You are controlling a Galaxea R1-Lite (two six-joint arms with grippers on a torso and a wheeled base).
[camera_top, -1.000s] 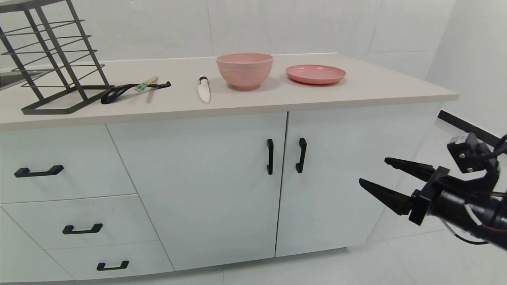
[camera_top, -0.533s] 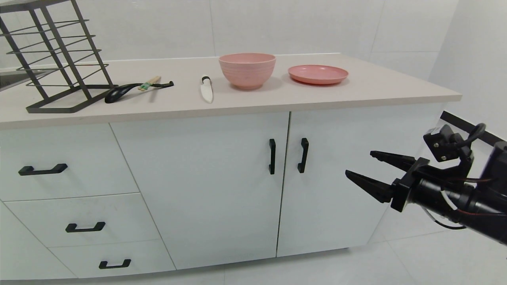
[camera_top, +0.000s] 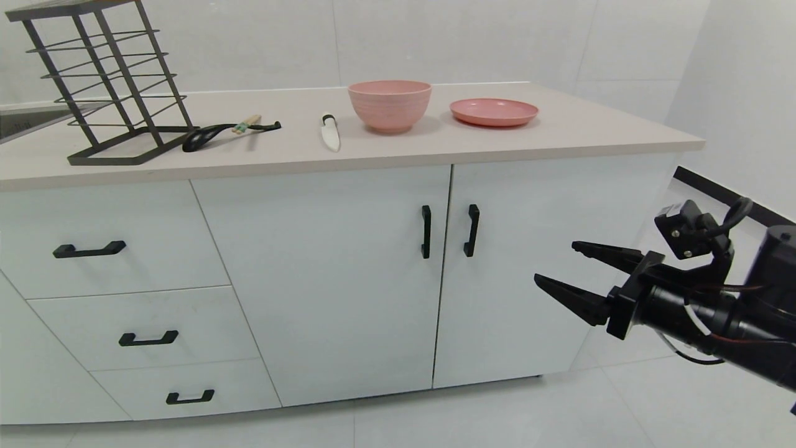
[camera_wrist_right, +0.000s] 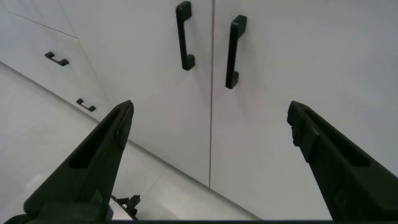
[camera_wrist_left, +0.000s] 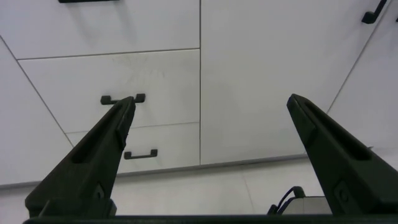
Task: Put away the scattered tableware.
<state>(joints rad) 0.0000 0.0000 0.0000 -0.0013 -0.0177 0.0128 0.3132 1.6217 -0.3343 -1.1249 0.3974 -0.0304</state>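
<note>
- Head view: a pale counter (camera_top: pixel 591 134) is seen on top of white cabinets, with a white tiled wall (camera_top: pixel 466 37) behind it and a light tiled floor (camera_top: pixel 497 417) below.
- A black wire rack (camera_top: pixel 109 162) is stood on the counter's left end.
- A black spoon (camera_top: pixel 196 142) is laid just beside the rack's base, and the chopsticks (camera_top: pixel 247 124) are laid against its handle.
- A white knife (camera_top: pixel 330 134) with a dark handle is laid between the spoon and the pink bowl (camera_top: pixel 389 104), which is set upright near the middle of the counter.
- A pink plate (camera_top: pixel 494 112) is set flat to the right of the bowl, apart from it.
- Under the counter, two doors (camera_top: pixel 323 280) are seen closed, with black upright door handles (camera_top: pixel 426 231) side by side at the seam; three drawers (camera_top: pixel 118 280) with black drawer handles (camera_top: pixel 89 250) are stacked to the left.
- The right pincer (camera_top: pixel 555 261) is held low before the right door, below counter height and well apart from the tableware; its fingers are spread and nothing is held.
- Left wrist view: the left pincer (camera_wrist_left: pixel 211 101) is spread wide with nothing between its fingers; the drawers and a strip of floor are seen beyond it.
- Right wrist view: the right pincer is shown spread, with the two door handles seen beyond the gap, and drawer handles and floor off to one side.
</note>
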